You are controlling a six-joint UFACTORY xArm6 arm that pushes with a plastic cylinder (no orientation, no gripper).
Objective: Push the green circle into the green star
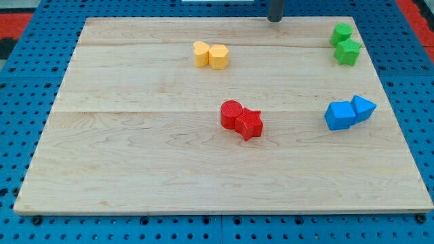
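The green circle (pixel 342 32) is found already touching the green star (pixel 348 52) just below it—the push is judged complete—while my tip (pixel 274 20), a bare rod with no hand to open or close, is parked well left of the star, so only withdrawal is called for.

Green circle (pixel 342 32) (star (pixel 348 52) too)
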